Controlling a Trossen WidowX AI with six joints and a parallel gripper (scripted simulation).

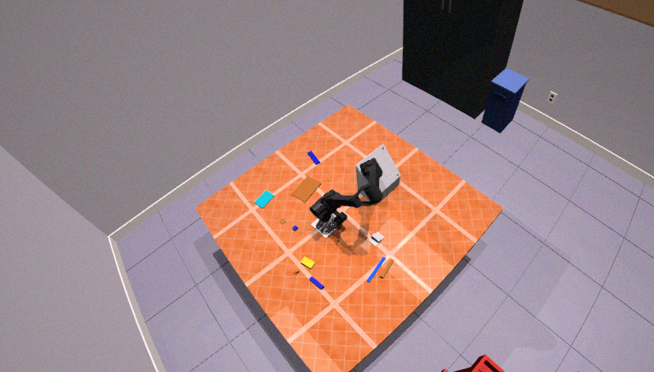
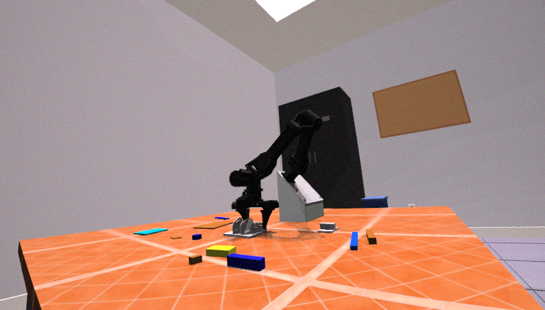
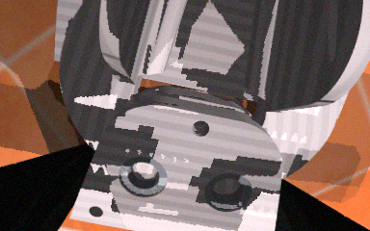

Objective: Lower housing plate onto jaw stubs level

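In the wrist view, the pale housing plate (image 3: 183,202) lies across the bottom centre, with two ringed round openings. My gripper (image 3: 181,169) (image 2: 255,225) points down and is shut on the housing plate, one black finger on each side. Something shiny shows in the left opening; the right one is in shadow. Large curved striped parts, which look like the jaws (image 3: 313,48), lie beyond the plate. In the exterior view grey rounded parts stand on a white base (image 2: 230,234) under the hand. The contact between plate and stubs is hidden, and I cannot tell whether it is level.
A small white piece with a block (image 1: 375,238) (image 2: 327,229) lies right of the hand. The sloped grey arm mount (image 2: 291,206) stands behind. A yellow block (image 1: 307,262) (image 2: 220,250), a dark blue bar (image 1: 317,283) (image 2: 245,262) and a blue stick (image 1: 375,269) lie nearer the front.
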